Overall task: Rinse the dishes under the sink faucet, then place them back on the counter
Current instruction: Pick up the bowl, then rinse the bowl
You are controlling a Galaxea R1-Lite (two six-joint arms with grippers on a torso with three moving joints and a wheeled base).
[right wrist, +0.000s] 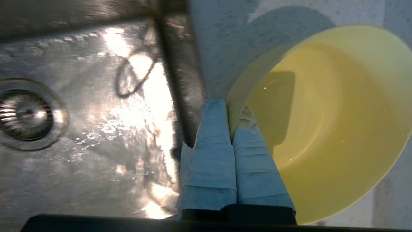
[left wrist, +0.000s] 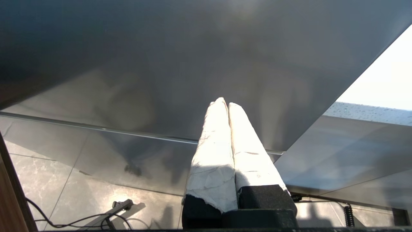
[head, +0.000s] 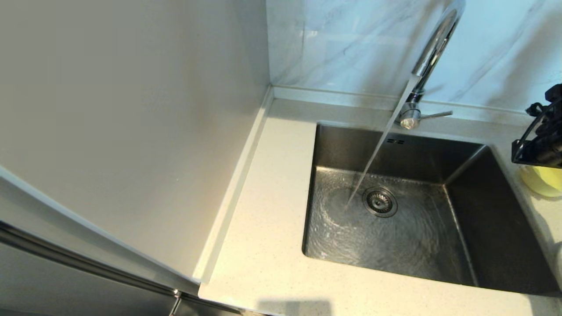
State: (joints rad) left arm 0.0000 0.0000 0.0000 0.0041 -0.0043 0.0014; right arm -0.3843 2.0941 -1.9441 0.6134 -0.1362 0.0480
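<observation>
One bowl is the only dish to be seen here, pale yellow, and it sits over the counter just to the right of the sink. From the head camera only a sliver of it peeps out at the right edge, under the black bulk of the right gripper. The right wrist camera tells much more: the two taped fingers are pinched together on the bowl's rim, one outside the wall and one inside, and drops of water cling to the inside of the bowl. That same view looks past the bowl to the sink's edge and the wet steel floor with the drain off to one side.

The head camera gives what the wrist cannot: the tap at the back of the sink is running, a slanting stream of water striking the floor of the basin just left of the drain, with ripples spreading outward. The thin lever sticks out to the right.

The left gripper does not appear from the head camera at all. Its own wrist camera shows its white-wrapped fingers pressed together with nothing between them, above counter height beside a grey cabinet panel, with tiled floor and a loose cable below.
</observation>
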